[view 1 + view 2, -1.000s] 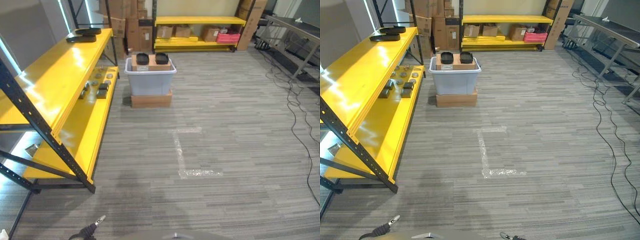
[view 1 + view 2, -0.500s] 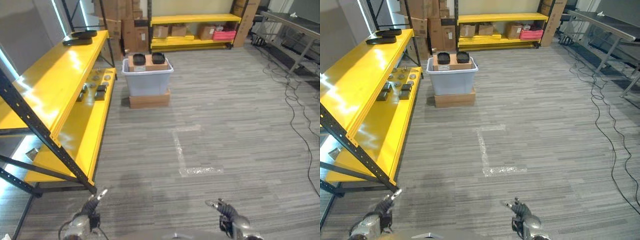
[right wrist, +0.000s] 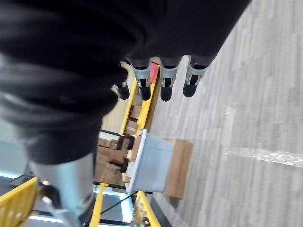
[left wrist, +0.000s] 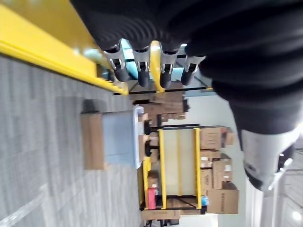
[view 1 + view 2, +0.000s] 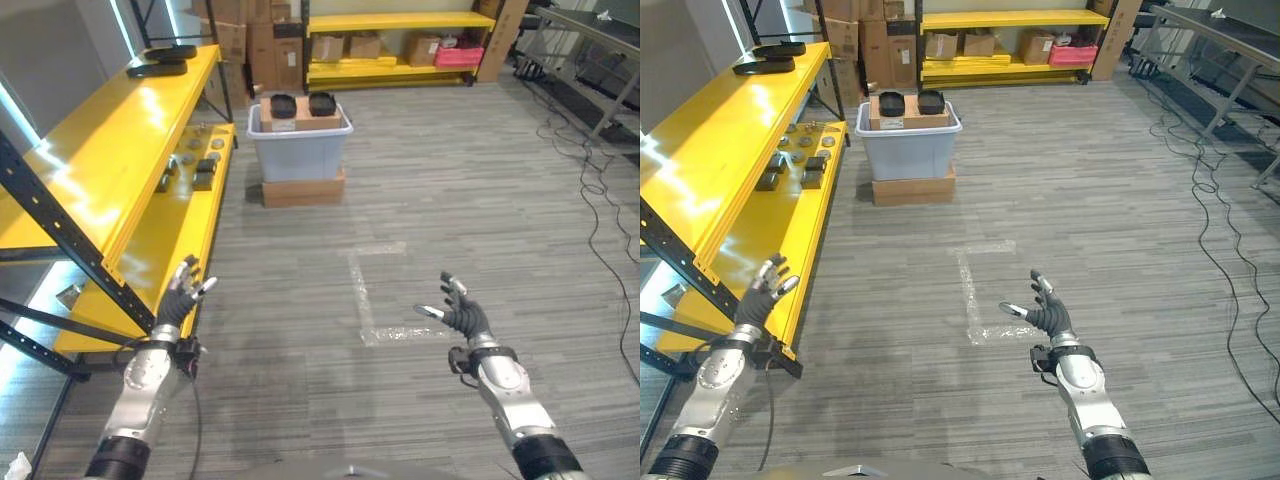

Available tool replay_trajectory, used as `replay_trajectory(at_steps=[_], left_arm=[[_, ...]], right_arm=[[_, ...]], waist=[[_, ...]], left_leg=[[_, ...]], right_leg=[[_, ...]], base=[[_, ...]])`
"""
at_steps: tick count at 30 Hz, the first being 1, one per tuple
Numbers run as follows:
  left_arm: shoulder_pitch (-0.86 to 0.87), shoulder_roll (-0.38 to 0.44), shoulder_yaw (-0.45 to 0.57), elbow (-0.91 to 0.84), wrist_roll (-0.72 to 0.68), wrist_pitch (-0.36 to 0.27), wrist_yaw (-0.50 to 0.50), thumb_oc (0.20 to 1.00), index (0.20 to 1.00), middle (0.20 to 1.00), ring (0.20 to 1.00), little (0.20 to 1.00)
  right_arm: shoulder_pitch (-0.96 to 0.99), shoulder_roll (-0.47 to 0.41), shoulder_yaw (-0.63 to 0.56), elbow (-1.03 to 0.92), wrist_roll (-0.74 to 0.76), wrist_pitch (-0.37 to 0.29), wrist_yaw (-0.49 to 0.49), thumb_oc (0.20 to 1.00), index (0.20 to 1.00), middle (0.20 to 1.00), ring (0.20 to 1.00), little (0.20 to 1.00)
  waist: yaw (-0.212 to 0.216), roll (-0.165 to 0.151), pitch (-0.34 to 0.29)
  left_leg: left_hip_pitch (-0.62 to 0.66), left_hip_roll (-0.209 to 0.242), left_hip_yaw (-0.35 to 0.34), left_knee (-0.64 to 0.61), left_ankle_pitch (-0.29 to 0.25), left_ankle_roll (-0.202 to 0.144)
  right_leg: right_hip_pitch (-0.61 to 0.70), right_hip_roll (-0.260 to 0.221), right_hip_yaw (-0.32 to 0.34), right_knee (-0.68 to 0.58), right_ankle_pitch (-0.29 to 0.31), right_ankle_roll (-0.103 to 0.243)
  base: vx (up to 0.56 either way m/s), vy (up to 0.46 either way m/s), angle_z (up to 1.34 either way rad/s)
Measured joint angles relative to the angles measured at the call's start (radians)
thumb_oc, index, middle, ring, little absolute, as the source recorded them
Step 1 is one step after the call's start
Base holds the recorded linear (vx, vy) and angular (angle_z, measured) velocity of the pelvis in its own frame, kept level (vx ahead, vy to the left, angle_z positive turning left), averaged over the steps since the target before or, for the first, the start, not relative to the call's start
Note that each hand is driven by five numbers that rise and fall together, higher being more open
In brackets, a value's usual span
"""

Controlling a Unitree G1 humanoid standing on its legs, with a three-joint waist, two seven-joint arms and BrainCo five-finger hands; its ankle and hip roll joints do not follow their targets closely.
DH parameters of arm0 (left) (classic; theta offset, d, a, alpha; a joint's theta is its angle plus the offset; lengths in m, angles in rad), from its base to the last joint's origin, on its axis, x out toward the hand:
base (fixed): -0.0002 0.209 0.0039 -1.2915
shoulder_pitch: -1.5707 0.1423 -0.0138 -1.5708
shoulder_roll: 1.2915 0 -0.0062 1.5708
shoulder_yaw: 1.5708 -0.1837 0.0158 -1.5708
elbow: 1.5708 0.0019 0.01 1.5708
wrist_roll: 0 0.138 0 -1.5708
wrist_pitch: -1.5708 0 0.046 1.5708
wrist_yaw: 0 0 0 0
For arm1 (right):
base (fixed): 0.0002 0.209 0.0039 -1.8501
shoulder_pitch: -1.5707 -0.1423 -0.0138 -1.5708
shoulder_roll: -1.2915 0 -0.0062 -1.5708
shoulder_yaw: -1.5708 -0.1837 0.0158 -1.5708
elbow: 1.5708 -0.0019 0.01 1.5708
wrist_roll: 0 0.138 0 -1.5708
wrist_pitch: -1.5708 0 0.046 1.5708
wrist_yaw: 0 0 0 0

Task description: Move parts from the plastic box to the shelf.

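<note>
Left hand [image 5: 183,295]: raised over the floor [image 5: 420,200], fingers straight and spread, holding nothing. It sits just beside the near end of the shelf [image 5: 110,150], close to the edge of its lower tier.

Right hand [image 5: 462,315]: also raised over the floor, fingers relaxed and apart, thumb out to the side, empty. A white tape mark [image 5: 375,300] lies on the floor between the two hands, nearer the right one.

Box [image 5: 299,150]: grey plastic, well ahead of both hands, between them in line, standing on a brown carton [image 5: 303,189]. Two black parts [image 5: 303,104] rest on cardboard at its top. Both wrist views show the box far past the fingertips.

Shelf: yellow, black posts, running ahead of the left hand. Lower tier carries a cluster of small dark and round pieces [image 5: 192,165]. Top tier has two flat black items [image 5: 163,60] at its far end.

Far beyond the box: a second yellow rack [image 5: 400,45] with cartons. Black cables [image 5: 600,200] lie on the floor ahead of the right hand.
</note>
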Motion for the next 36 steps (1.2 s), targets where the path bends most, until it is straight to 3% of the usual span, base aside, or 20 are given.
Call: replay_trajectory(at_steps=[5,9,15,17,18,19,21,25,28,29,31,32,33,35,36], left_arm=[[0.004,0.027,0.025,-0.187,0.044,-0.046,-0.005,1.0,1.0,1.0,1.0,1.0],[-0.006,0.026,0.013,-0.198,0.056,-0.054,-0.013,1.0,1.0,1.0,1.0,1.0],[-0.03,0.025,-0.05,-0.166,0.056,-0.047,-0.036,1.0,1.0,1.0,1.0,1.0],[-0.05,0.027,-0.068,-0.138,0.057,-0.047,-0.035,1.0,1.0,1.0,1.0,1.0],[-0.088,0.043,-0.086,-0.107,0.061,-0.041,-0.033,1.0,1.0,1.0,1.0,1.0],[-0.106,0.049,-0.086,-0.092,0.075,-0.035,-0.034,1.0,1.0,1.0,1.0,1.0],[-0.111,0.05,-0.084,-0.089,0.078,-0.027,-0.032,1.0,1.0,1.0,1.0,1.0],[-0.11,0.066,-0.065,-0.09,0.077,-0.026,-0.027,1.0,1.0,1.0,1.0,1.0],[-0.114,0.066,-0.036,-0.077,0.077,-0.025,-0.021,1.0,1.0,1.0,1.0,1.0],[-0.123,0.06,-0.045,-0.055,0.078,-0.025,-0.021,1.0,1.0,1.0,1.0,1.0],[-0.119,0.057,-0.053,-0.057,0.096,-0.021,-0.025,1.0,1.0,1.0,1.0,1.0],[-0.116,0.054,-0.054,-0.06,0.103,-0.023,-0.025,1.0,1.0,1.0,1.0,1.0],[-0.106,0.037,-0.058,-0.061,0.115,-0.023,-0.027,1.0,1.0,1.0,1.0,1.0],[-0.093,0.03,-0.054,-0.072,0.116,-0.022,-0.029,1.0,1.0,1.0,1.0,1.0],[-0.086,0.035,-0.042,-0.1,0.116,-0.016,-0.035,1.0,1.0,1.0,1.0,1.0]], right_arm=[[0.052,0.002,-0.066,-0.177,-0.001,-0.035,0.003,1.0,1.0,1.0,1.0,1.0],[0.051,0.029,-0.076,-0.176,0.002,-0.041,0.003,1.0,1.0,1.0,1.0,1.0],[-0.009,0.027,-0.062,-0.174,-0.039,-0.041,-0.002,1.0,1.0,1.0,1.0,1.0],[-0.027,0.026,-0.057,-0.172,-0.049,-0.041,-0.002,1.0,1.0,1.0,1.0,1.0],[-0.062,0.019,-0.043,-0.165,-0.066,-0.04,-0.005,1.0,1.0,1.0,1.0,1.0],[-0.075,0.019,-0.025,-0.161,-0.077,-0.038,-0.006,1.0,1.0,1.0,1.0,1.0],[-0.073,0.02,0.001,-0.159,-0.079,-0.039,-0.001,1.0,1.0,1.0,1.0,1.0],[-0.077,0.032,0.021,-0.158,-0.078,-0.039,0.022,1.0,1.0,1.0,1.0,1.0],[-0.113,0.034,0.053,-0.132,-0.077,-0.037,0.021,1.0,1.0,1.0,1.0,1.0],[-0.115,0.038,0.062,-0.124,-0.078,-0.035,0.021,1.0,1.0,1.0,1.0,1.0],[-0.093,0.04,0.067,-0.136,-0.078,-0.034,0.022,1.0,1.0,1.0,1.0,1.0],[-0.079,0.039,0.069,-0.135,-0.078,-0.037,0.024,1.0,1.0,1.0,1.0,1.0],[-0.057,0.038,0.069,-0.121,-0.076,-0.035,0.037,1.0,1.0,1.0,1.0,1.0],[-0.057,0.028,0.082,-0.105,-0.075,-0.034,0.06,1.0,1.0,1.0,1.0,1.0],[-0.052,0.021,0.084,-0.105,-0.068,-0.028,0.097,1.0,1.0,1.0,1.0,1.0]], waist=[[0.0,-0.003,0.003],[0.0,-0.007,0.006],[-0.001,-0.006,0.066],[-0.007,0.005,0.09],[-0.019,0.015,0.134],[-0.024,0.006,0.15],[-0.013,-0.009,0.153],[0.015,-0.022,0.149],[-0.002,-0.029,0.15],[-0.015,-0.045,0.14],[-0.029,-0.061,0.133],[-0.037,-0.072,0.125],[-0.037,-0.063,0.119],[-0.029,-0.047,0.112],[-0.008,-0.082,0.12]], left_leg=[[-0.016,-0.001,0.001,-0.005,0.0,0.0],[-0.043,-0.002,0.0,-0.005,0.001,0.001],[-0.101,-0.01,0.001,0.001,0.018,0.014],[-0.108,-0.006,0.001,0.001,0.022,0.024],[-0.11,0.003,0.003,0.006,0.03,0.032],[-0.116,-0.001,0.007,0.016,0.028,0.035],[-0.121,-0.006,0.014,0.031,-0.001,0.036],[-0.109,-0.005,0.051,0.014,0.005,0.023],[-0.103,0.031,0.073,0.001,-0.012,0.006],[-0.085,0.038,0.078,0.001,-0.027,-0.021],[-0.049,0.048,0.064,0.001,-0.041,-0.049],[-0.025,0.056,0.055,0.002,-0.055,-0.068],[-0.012,0.103,0.049,0.057,-0.084,-0.095],[-0.046,0.155,0.03,0.188,-0.117,-0.113],[-0.248,0.181,-0.049,0.607,-0.088,-0.122]], right_leg=[[-0.016,-0.001,0.001,0.0,-0.003,0.006],[-0.046,-0.002,0.002,0.001,0.001,0.007],[-0.125,-0.009,0.006,0.053,0.008,0.017],[-0.191,-0.01,0.007,0.176,-0.022,0.049],[-0.286,-0.02,0.009,0.367,-0.069,0.103],[-0.324,-0.041,0.006,0.446,-0.106,0.109],[-0.345,-0.1,-0.005,0.486,-0.14,0.108],[-0.337,-0.18,-0.035,0.373,-0.129,0.111],[-0.374,-0.162,-0.045,0.205,-0.039,0.121],[-0.385,-0.164,-0.055,0.154,0.015,0.12],[-0.358,-0.163,-0.056,0.108,0.055,0.117],[-0.333,-0.164,-0.062,0.103,0.109,0.1],[-0.302,-0.122,-0.072,0.113,0.127,0.062],[-0.264,-0.062,-0.09,0.097,0.092,0.021],[-0.245,-0.036,-0.101,0.112,0.051,-0.041]], base=[[0.0,0.019,0.0],[0.01,0.077,-0.01],[-0.04,0.127,-0.03],[-0.05,0.106,0.01],[0.02,0.011,0.13],[0.17,-0.025,0.11],[0.23,-0.05,-0.09],[0.22,-0.135,-0.38],[0.32,-0.209,-0.35],[0.32,-0.239,-0.03],[0.31,-0.263,0.16],[0.33,-0.361,0.27],[0.33,-0.38,0.12],[0.38,-0.45,-0.03],[0.29,-0.353,-0.25]])
